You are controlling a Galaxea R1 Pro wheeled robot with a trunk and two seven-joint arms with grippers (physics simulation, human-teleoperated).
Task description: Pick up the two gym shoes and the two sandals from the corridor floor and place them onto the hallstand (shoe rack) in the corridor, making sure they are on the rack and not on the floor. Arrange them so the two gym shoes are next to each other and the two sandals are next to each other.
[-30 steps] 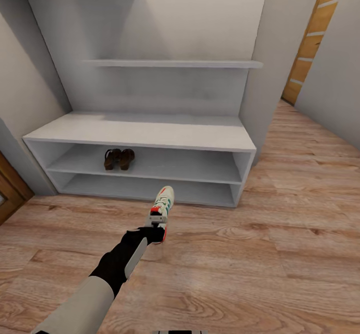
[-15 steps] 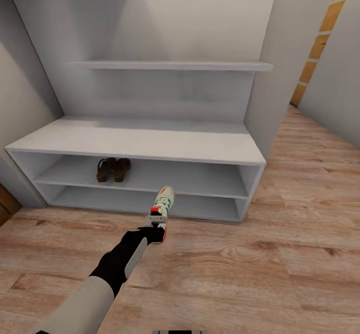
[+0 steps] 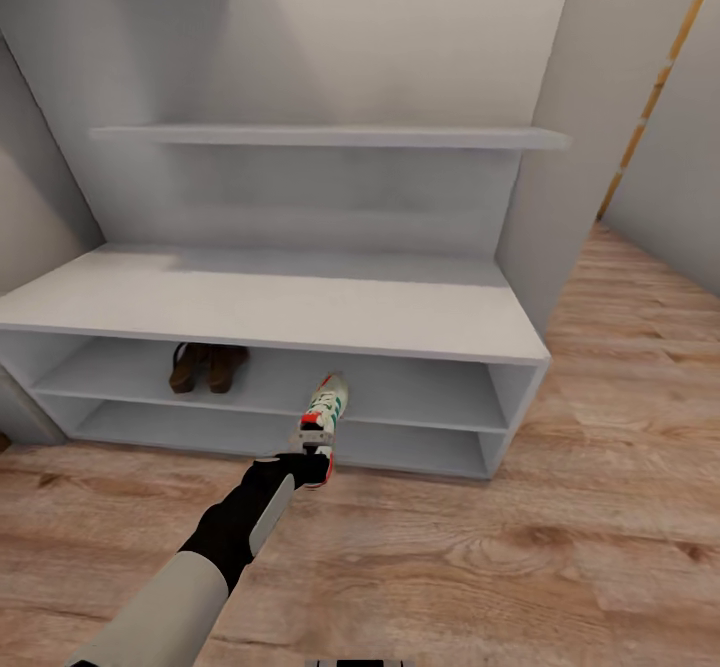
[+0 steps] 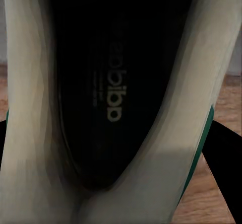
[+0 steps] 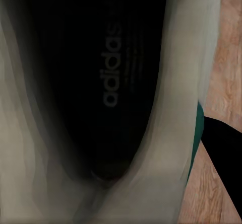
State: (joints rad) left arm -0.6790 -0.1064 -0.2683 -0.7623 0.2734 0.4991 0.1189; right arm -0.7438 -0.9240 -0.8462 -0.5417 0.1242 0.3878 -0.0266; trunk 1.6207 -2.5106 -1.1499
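Note:
My left gripper (image 3: 312, 450) is shut on the heel of a white gym shoe (image 3: 326, 409) with green stripes, held toe-forward above the corridor floor (image 3: 520, 567) in front of the hallstand (image 3: 270, 307). The left wrist view looks into that shoe's dark insole (image 4: 108, 83), with a black finger (image 4: 224, 168) beside it. The right wrist view looks into a second gym shoe (image 5: 106, 78), a finger (image 5: 224, 158) of my right gripper against its side. The two sandals (image 3: 208, 367) stand side by side on the upper cubby shelf, left of centre.
A wall shelf (image 3: 330, 136) hangs above the bench top. A grey wall panel (image 3: 550, 197) borders the rack on the right, with a wooden door edge (image 3: 665, 67) beyond it. Open plank floor runs along the front and right.
The camera has come closer to the hallstand, which now looks larger and lower in the picture. My left arm keeps the same pose with the gym shoe in it.

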